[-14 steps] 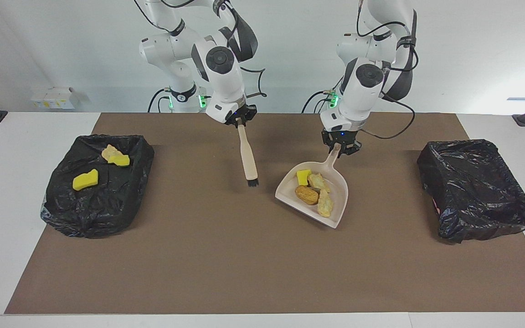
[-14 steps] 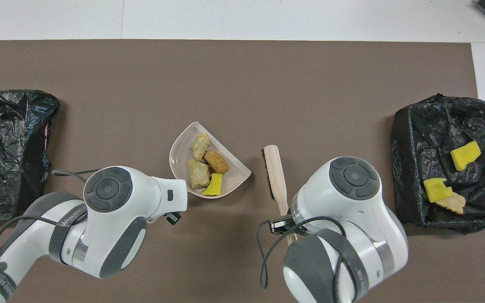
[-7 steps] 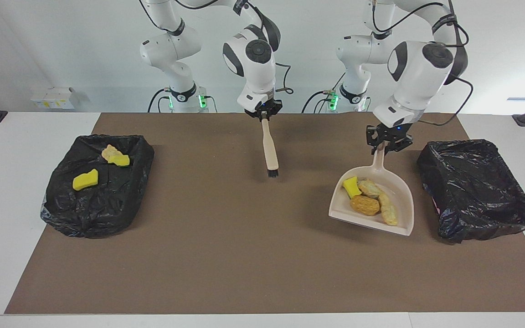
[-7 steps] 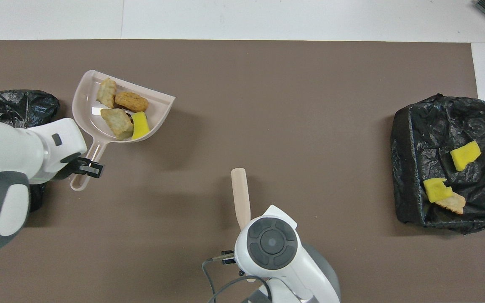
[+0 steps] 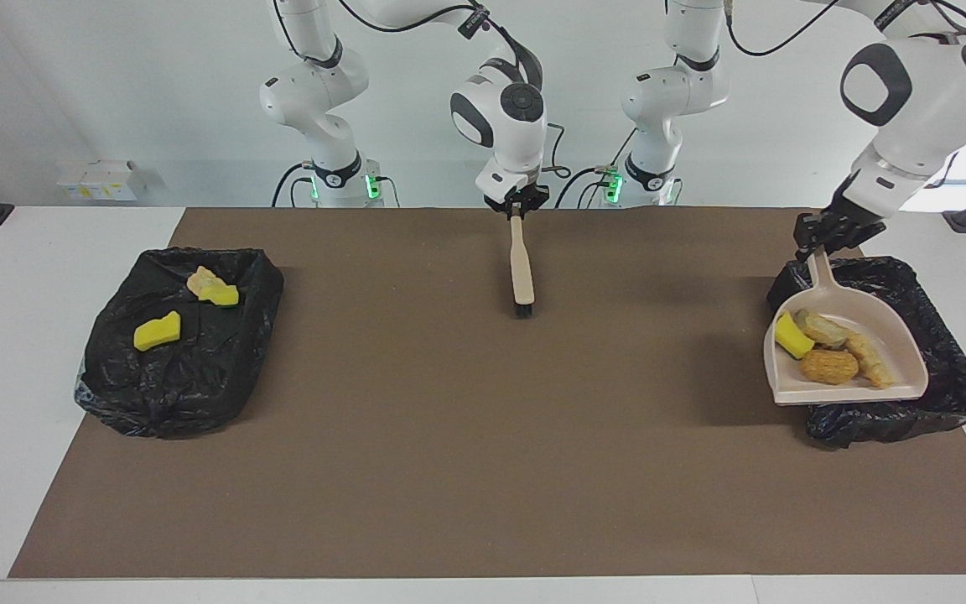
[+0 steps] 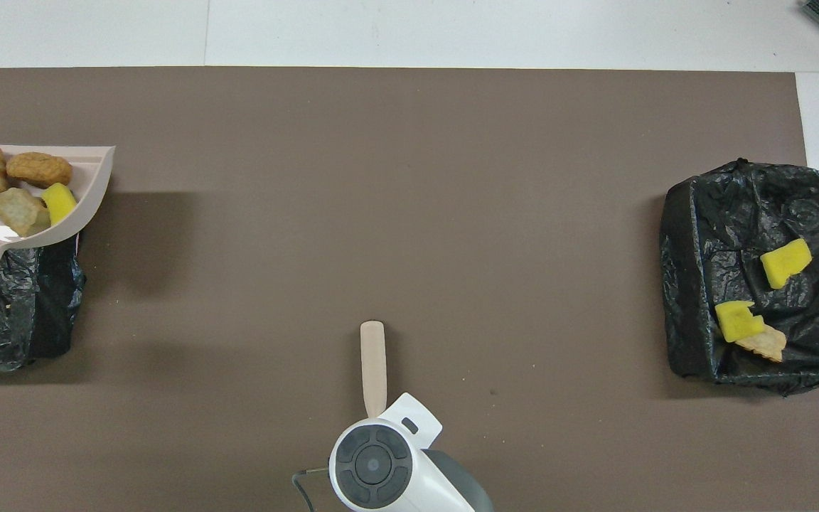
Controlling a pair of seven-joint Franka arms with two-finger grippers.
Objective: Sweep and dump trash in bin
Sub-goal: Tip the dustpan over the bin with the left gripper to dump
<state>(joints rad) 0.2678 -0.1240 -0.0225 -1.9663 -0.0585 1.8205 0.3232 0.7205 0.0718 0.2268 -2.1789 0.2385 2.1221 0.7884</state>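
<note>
Trash scraps fill the pale beige plastic dustpan point(image 5: 860, 356): a bright yellow sponge bit point(image 5: 793, 335), two pale tan rock-like chunks point(image 5: 823, 327) and an orange-brown oval lump point(image 5: 828, 367) lie together toward the pan's closed end near the handle. The left gripper point(image 5: 818, 243) is clenched on the top of the dustpan's handle and holds the pan in the air over the black-bag-lined bin point(image 5: 944, 369) at the left arm's end of the table. The pan's open lip points away from the robots, and its shadow falls on the brown mat point(image 5: 449, 470) beside that bin. In the overhead view the dustpan point(image 6: 89, 185) sits at the picture's edge above the bin's black liner point(image 6: 47, 299), with the four scraps grouped on it.

The right gripper point(image 5: 516, 210) is clenched on one end of a pale wooden hand brush point(image 5: 521, 273), which is held nearly level over the mat, its dark bristles point(image 5: 523, 311) at the bottom, just above the mat or touching it; which cannot be told. It is over the middle of the table, on the robots' side, well apart from both bins.

A second black-bag-lined bin point(image 5: 189, 352) stands at the right arm's end of the table. In it lie two yellow sponge pieces point(image 5: 158, 330) and one tan chunk point(image 5: 202, 281), the chunk touching the sponge piece nearer to the robots.
</note>
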